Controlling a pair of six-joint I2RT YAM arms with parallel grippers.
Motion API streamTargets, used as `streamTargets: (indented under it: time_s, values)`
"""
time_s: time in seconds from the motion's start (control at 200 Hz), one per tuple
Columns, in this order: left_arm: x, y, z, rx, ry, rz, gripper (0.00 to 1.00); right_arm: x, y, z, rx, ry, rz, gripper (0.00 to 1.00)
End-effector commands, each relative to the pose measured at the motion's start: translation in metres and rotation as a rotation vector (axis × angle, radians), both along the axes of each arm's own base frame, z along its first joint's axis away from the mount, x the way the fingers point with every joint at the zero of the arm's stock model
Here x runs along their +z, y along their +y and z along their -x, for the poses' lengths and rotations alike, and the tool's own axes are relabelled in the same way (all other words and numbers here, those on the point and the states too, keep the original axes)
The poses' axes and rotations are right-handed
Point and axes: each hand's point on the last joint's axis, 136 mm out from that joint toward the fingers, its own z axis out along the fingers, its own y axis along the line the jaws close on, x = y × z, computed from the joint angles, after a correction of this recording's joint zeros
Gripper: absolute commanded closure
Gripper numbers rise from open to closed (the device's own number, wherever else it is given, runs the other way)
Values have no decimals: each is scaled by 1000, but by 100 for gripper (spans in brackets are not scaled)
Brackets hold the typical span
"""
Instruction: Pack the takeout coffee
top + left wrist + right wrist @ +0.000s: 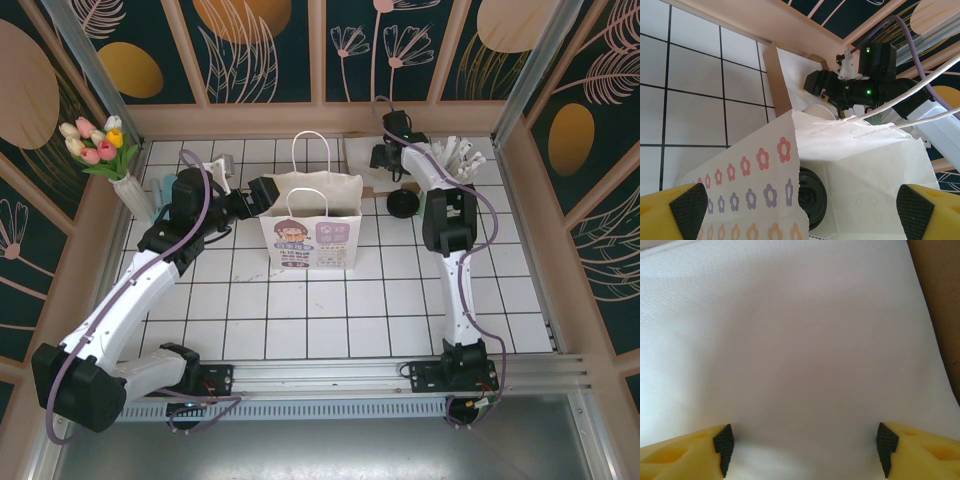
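The takeout coffee shows as a round black lid (815, 197) low inside the white paper bag (310, 225); its cup is hidden by the bag's flowered wall (740, 185). My left gripper (255, 195) is at the bag's left end, open wide, its pads (687, 205) on either side of the bag's mouth. My right gripper (385, 157) hangs at the back right over a white napkin (790, 340). It is open with its fingertips (724, 445) close above the paper and nothing between them.
A round black disc (402, 205) lies on the tiles right of the bag. The napkin rests in a brown tray (771, 65). A pale cup of white sticks (460, 155) stands at the back right. A flower vase (135, 195) stands at the left wall.
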Motion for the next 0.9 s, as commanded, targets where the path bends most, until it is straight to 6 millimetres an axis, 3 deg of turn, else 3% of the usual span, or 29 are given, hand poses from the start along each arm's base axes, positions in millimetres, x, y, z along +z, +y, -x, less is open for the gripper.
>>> streamTargets:
  time_s: [0.0, 0.32, 0.475, 0.671, 0.896]
  values:
    - [0, 2, -3, 13, 8, -1, 1, -25, 4, 13, 30, 78, 43, 30]
    - [0, 2, -2, 11, 6, -7, 2, 16, 16, 2, 91, -12, 26, 63]
    - [-3, 2, -1, 6, 14, -5, 1, 29, 17, 0, 101, -34, 24, 65]
    - [-3, 1, -1, 4, 14, 1, 1, 39, 20, -1, 111, -55, 40, 84]
    - [-4, 1, 0, 5, 17, 3, 2, 62, 20, -5, 109, -104, 31, 95]
